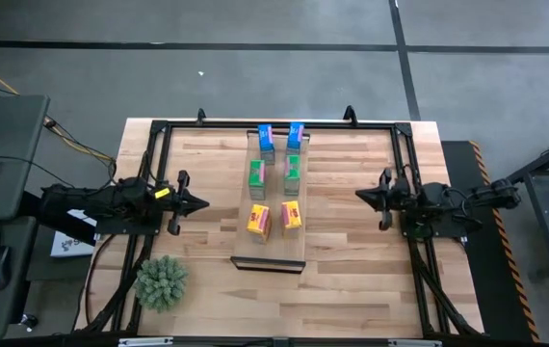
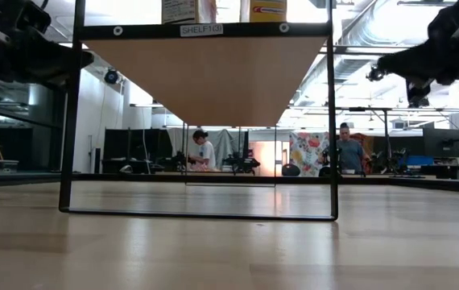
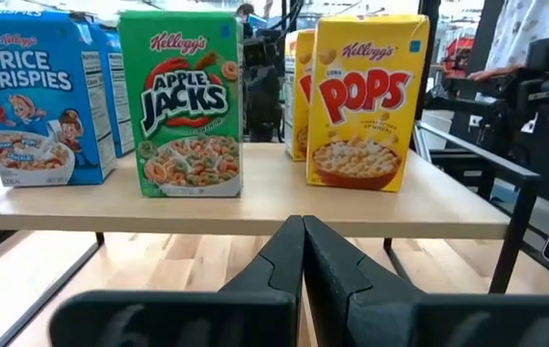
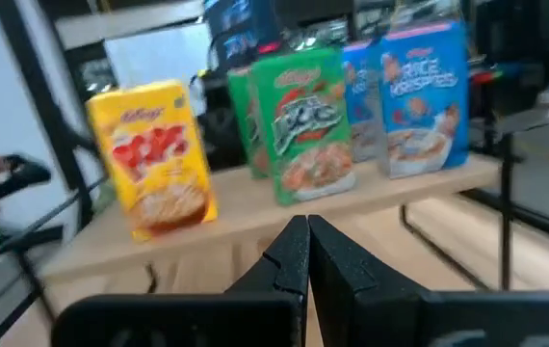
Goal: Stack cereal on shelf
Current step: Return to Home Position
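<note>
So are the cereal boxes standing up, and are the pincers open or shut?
Blue cereal boxes: upright on the shelf.
Green cereal boxes: upright on shelf.
Yellow cereal boxes: upright on shelf.
Left pincer: shut, empty, clear of shelf.
Right pincer: shut, empty, clear of shelf.

The left arm (image 1: 101,204) is stretching in from the left side, pointing toward the middle; the left gripper (image 1: 200,202) is holding nothing, its two dark fingers (image 3: 274,270) pressing together; the right arm (image 1: 448,202) is reaching in from the right side, facing the other arm; the right gripper (image 1: 359,196) is pinching its own tips together too, with nothing between them.
</note>
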Motion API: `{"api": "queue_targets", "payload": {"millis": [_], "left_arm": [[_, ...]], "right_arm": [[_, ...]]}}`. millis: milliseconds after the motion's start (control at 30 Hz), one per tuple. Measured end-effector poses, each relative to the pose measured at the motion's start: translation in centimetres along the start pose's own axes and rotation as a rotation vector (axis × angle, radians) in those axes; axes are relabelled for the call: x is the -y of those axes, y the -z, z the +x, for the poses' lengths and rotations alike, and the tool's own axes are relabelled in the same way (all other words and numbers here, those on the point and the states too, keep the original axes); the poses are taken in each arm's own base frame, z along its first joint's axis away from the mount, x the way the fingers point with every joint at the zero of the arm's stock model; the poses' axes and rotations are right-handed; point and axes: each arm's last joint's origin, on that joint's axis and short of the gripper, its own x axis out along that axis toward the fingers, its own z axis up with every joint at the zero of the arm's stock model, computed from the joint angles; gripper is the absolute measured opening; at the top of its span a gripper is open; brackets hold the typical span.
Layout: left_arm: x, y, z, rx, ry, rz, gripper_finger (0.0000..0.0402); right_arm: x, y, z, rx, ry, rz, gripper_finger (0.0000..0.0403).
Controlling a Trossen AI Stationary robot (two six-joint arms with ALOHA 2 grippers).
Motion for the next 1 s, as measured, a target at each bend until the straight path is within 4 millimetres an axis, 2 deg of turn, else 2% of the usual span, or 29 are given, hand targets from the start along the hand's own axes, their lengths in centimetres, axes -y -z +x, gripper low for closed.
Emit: {"api": "queue_targets", "payload": {"millis": [500, 1000], "left_arm": [[0.0, 0.0, 0.0, 0.001, 0.000, 0.000, 0.0001], [0.0, 0.0, 0.0, 0.001, 0.000, 0.000, 0.0001]], "right_arm": [[1.4, -0.2, 0.3, 0.043, 0.154, -0.005, 0.0000], [1.5, -0.2, 0.3, 0.040, 0.166, -0.007, 0.0000]]}}
